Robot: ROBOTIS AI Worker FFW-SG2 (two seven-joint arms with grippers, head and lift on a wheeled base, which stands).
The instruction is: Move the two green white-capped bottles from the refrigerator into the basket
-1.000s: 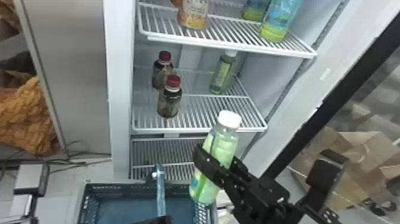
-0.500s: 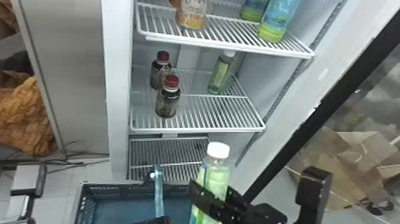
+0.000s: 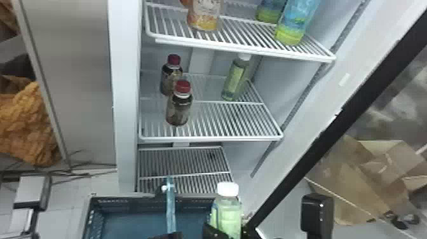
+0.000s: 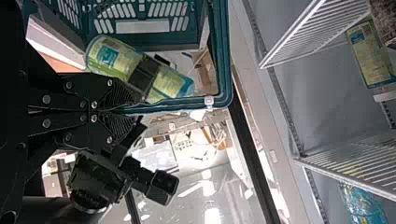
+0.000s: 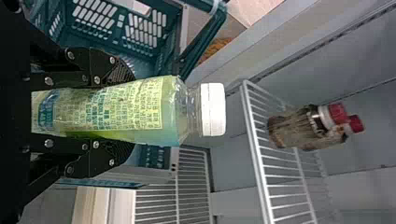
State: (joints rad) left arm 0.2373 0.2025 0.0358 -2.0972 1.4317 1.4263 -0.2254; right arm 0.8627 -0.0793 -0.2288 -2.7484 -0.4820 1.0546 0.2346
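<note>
In the head view I have the basket (image 3: pixel 127 199) low in front of the fridge, its handle (image 3: pixel 171 209) rising across the opening. My left gripper (image 3: pixel 168 235) is at the handle's near end, and my right gripper (image 3: pixel 219 234) holds a green white-capped bottle (image 3: pixel 226 211) upright by the basket's right end; I can't tell whether it's inside the rim. The other green bottle (image 3: pixel 235 78) stands on the shelf (image 3: pixel 235 120) beyond and above the basket, with two red-capped bottles (image 3: pixel 179 106) to its left; an orange-labelled bottle (image 3: pixel 204 16) and two blue-green bottles (image 3: pixel 294 25) sit higher still above the basket. From the left wrist I see my left gripper (image 4: pixel 126 112) closed beside the basket's handle, the held bottle near it. On the right wrist view, my right gripper's (image 5: pixel 133 112) fingers squeeze that bottle's sides, cap pointing away, beside the basket's handle, which could snag it.
</note>
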